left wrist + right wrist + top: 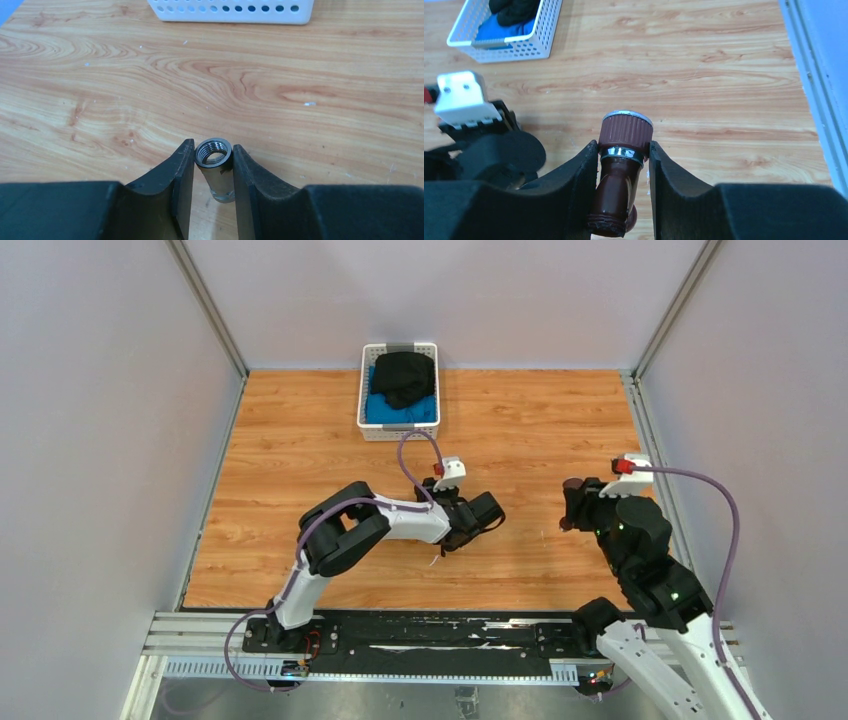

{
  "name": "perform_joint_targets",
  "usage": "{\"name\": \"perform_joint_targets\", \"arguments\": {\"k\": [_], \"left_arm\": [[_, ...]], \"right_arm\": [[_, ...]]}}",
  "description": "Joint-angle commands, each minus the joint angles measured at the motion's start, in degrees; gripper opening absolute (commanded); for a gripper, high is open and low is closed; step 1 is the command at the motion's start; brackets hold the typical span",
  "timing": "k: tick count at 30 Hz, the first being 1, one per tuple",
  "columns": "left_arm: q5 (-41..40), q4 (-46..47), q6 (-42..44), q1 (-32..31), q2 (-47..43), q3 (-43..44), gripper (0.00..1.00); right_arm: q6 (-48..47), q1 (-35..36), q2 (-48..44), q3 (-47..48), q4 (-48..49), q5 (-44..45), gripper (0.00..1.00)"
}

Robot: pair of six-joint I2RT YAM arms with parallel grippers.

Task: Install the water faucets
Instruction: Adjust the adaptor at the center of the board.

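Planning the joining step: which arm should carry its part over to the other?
Right, probably: the right gripper grips the reddish-brown faucet, while the left gripper holds the grey fitting, threaded mouth exposed.

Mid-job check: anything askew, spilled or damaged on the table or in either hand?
Nothing stands out. The left hand grips a short grey threaded metal fitting, the right hand a dark reddish-brown faucet.

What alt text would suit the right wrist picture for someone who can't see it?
The black right claw clamps a dark reddish-brown faucet with a ribbed knob, over a wooden table. A white basket holding blue and black cloth sits at top left.
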Motion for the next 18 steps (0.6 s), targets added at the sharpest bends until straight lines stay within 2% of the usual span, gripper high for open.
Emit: {"name": "perform_joint_targets", "arguments": {"k": [1,3,5,8,14,18], "left_arm": [[-8.6,-2.7,-10.3,-2.2,4.4,1.3,0.0],[-10.1,-6.7,-15.3,-3.3,5.9,2.4,0.0],[-10.6,-14.6,-24.1,-4.1,7.6,3.8,0.08],[-10.3,-24.0,-32.9,-5.0,9.5,6.0,0.12],[-9.9,-25.8,-36.3,-5.6,8.4,4.1,0.38],[-10.6,-28.2,-36.8,-5.6,7.3,4.9,0.49]], "right_arm": [[0.8,-0.8,-4.7,1.3,-2.3,6.2,0.0],[0.9,-0.7,-6.2,1.6,-3.4,6.4,0.0],[0.8,-0.7,-6.8,1.9,-4.8,6.5,0.0],[1.4,-0.7,-7.1,1.9,-6.7,7.1,0.0],[3.2,-0.7,-7.1,1.3,-7.1,6.1,0.0],[3.0,-0.8,-6.7,1.7,-7.2,5.6,0.0]]}}
